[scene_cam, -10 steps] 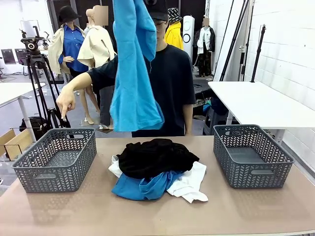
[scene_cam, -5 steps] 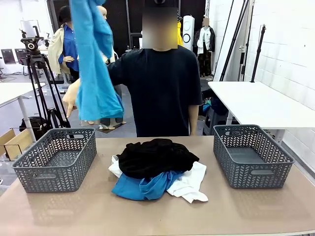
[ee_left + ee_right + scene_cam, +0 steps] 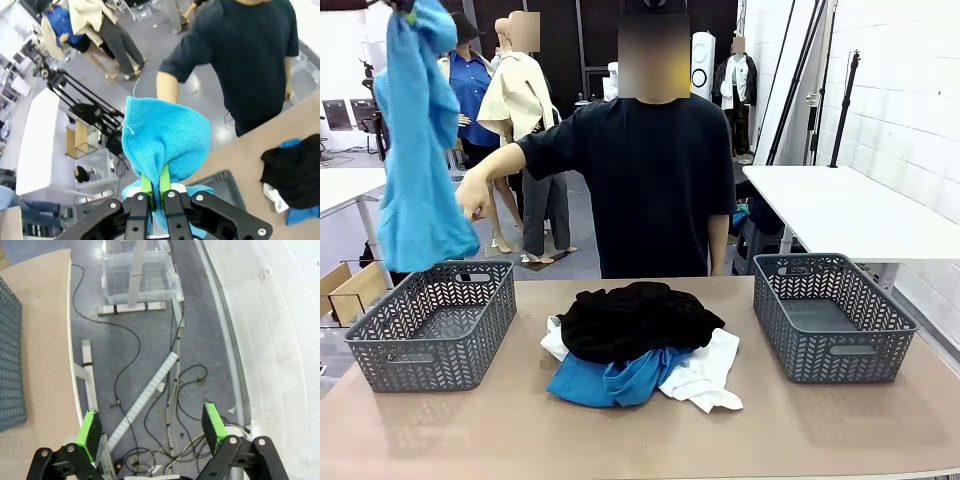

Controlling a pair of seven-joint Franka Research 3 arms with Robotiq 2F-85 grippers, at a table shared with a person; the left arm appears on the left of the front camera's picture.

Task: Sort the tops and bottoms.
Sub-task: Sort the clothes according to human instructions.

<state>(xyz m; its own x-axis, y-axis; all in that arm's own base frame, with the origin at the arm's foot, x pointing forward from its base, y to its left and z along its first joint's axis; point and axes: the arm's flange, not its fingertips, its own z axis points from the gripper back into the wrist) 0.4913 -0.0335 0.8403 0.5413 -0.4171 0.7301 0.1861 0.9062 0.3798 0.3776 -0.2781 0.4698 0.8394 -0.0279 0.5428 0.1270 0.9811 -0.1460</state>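
Swinging left over the last second, the blue top [image 3: 415, 150] has gone from in front of the person [image 3: 655, 180] to a spot over the left basket [image 3: 430, 320], its hem just above the far rim. The person's hand [image 3: 473, 195], which pointed down at that basket before, is now raised beside the cloth.

In the left wrist view the left gripper [image 3: 155, 192] is clamped tight on a bunched fold of this top, green pads pressed into the knit.

The right gripper [image 3: 152, 427] stands wide apart with nothing between its pads, over floor [image 3: 210, 315] and cables [image 3: 125, 370] past the table's edge.

On the table [image 3: 520, 430], between the left basket and the right basket [image 3: 835, 315], lies a pile: the black bottoms [image 3: 635, 320] on top, with a second blue top [image 3: 610, 385] and a white top [image 3: 705, 375] beneath.
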